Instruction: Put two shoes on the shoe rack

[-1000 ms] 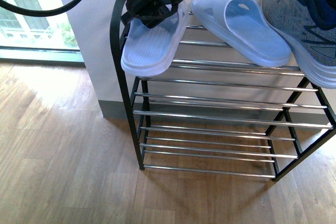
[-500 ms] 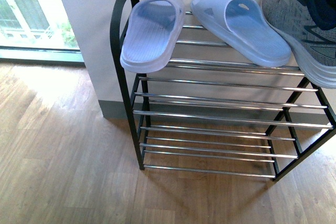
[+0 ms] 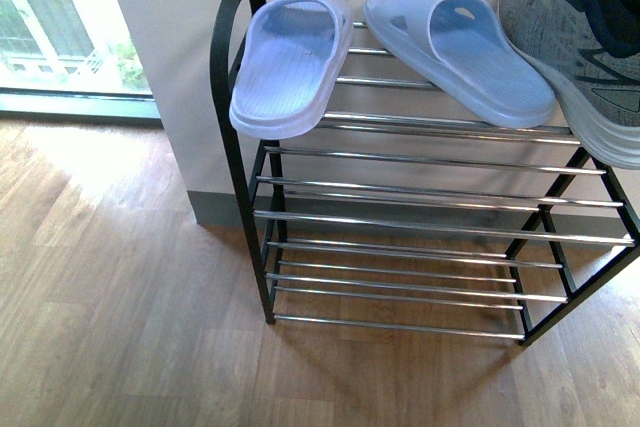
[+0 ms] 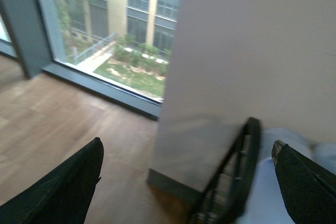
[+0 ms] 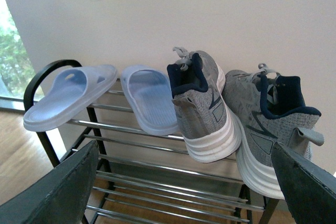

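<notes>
Left gripper point(image 4: 186, 182) gone from front view, jaws wide and empty; left slipper point(image 3: 285, 67) now rests on rack point(image 3: 225, 97), placement looks done.

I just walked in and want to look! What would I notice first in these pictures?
Probably the two pale blue slippers lying on the top rods of the shoe rack, at its window end. Right beside them sit two grey sneakers with white soles, heels facing out, against the plain wall. The lower shiny rods hold nothing.
</notes>
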### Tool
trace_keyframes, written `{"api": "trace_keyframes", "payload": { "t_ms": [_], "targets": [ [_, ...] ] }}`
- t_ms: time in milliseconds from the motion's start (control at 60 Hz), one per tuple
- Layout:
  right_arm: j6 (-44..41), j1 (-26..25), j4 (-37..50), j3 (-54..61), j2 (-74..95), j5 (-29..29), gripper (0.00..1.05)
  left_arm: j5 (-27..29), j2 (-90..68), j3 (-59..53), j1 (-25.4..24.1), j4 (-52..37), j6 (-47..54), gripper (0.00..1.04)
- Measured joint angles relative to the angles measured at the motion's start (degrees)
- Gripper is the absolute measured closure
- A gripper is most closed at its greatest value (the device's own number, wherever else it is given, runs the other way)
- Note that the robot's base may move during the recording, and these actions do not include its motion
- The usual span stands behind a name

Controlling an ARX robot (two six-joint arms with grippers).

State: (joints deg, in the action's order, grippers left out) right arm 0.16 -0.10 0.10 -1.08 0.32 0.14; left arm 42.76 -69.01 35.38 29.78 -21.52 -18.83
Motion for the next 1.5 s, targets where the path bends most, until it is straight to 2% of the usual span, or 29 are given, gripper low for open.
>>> {"api": "trace_keyframes", "payload": {
  "t_ms": [67, 183, 233, 300, 383, 400, 417, 450, 500, 550, 600, 683, 784, 850, 884, 1500],
  "targets": [
    [0.00, 0.00, 0.00, 0.00, 0.00, -0.02, 0.09, 1.95, 10.10, -6.49, -2.80, 3.37, 1.88, 0.09],
    [0.00, 0.00, 0.00, 0.00, 0.00, 0.00, 0.09, 2.58, 20.94, -11.63, -6.49, 5.62, 4.00, 0.09],
    [0.00, 0.00, 0.00, 0.00, 0.00, 0.00, 0.09, 2.36, 27.89, -14.12, -10.19, 8.33, 4.20, 0.09],
    [0.00, 0.00, 0.00, 0.00, 0.00, 0.00, 0.09, 2.01, 31.39, -15.32, -12.79, 10.95, 3.72, 0.09],
    [-0.02, 0.00, 0.00, 0.00, 0.00, -0.04, 0.09, 0.44, 32.46, -15.54, -13.55, 10.95, 3.93, 0.10],
    [0.00, 0.00, 0.00, 0.00, 0.00, -0.07, 0.09, -3.54, 33.18, -16.09, -14.45, 9.70, 4.90, 0.13],
    [0.00, 0.00, 0.00, 0.00, 0.00, -0.04, 0.09, -4.90, 33.48, -16.50, -15.10, 9.29, 5.51, 0.14],
    [0.00, 0.00, 0.00, 0.00, 0.00, -0.04, 0.09, -15.69, 34.82, -18.38, -17.70, 5.90, 9.03, 0.22],
    [0.00, 0.00, 0.00, 0.00, 0.00, 0.02, 0.09, -25.38, 36.52, -20.44, -19.98, 4.50, 12.26, 0.31],
    [0.00, 0.00, 0.00, 0.00, 0.00, 0.00, 0.09, -31.85, 38.01, -21.97, -21.22, 4.17, 14.69, 0.40],
    [-0.02, 0.00, 0.00, 0.00, 0.00, -0.02, 0.09, -35.17, 39.30, -23.34, -21.97, 4.13, 16.06, 0.48],
    [0.00, 0.00, 0.00, 0.00, 0.00, -0.02, 0.09, -36.52, 40.98, -25.22, -23.19, 4.11, 17.25, 0.63],
    [0.00, 0.00, 0.00, 0.00, 0.00, -0.02, 0.09, -42.29, 43.54, -27.28, -28.15, 4.33, 17.90, 0.82],
    [0.00, 0.00, 0.00, 0.00, 0.00, -0.02, 0.09, -42.38, 45.46, -28.48, -29.51, 4.81, 17.99, 1.00],
    [-0.02, 0.00, 0.00, 0.00, 0.00, -0.04, 0.09, -42.60, 46.03, -28.81, -29.53, 4.96, 17.90, 1.04],
    [-0.02, 0.00, -0.02, 0.00, 0.00, -0.02, 0.09, -42.77, 58.53, -34.60, -29.55, 10.84, 18.25, 1.03]
  ]
}}
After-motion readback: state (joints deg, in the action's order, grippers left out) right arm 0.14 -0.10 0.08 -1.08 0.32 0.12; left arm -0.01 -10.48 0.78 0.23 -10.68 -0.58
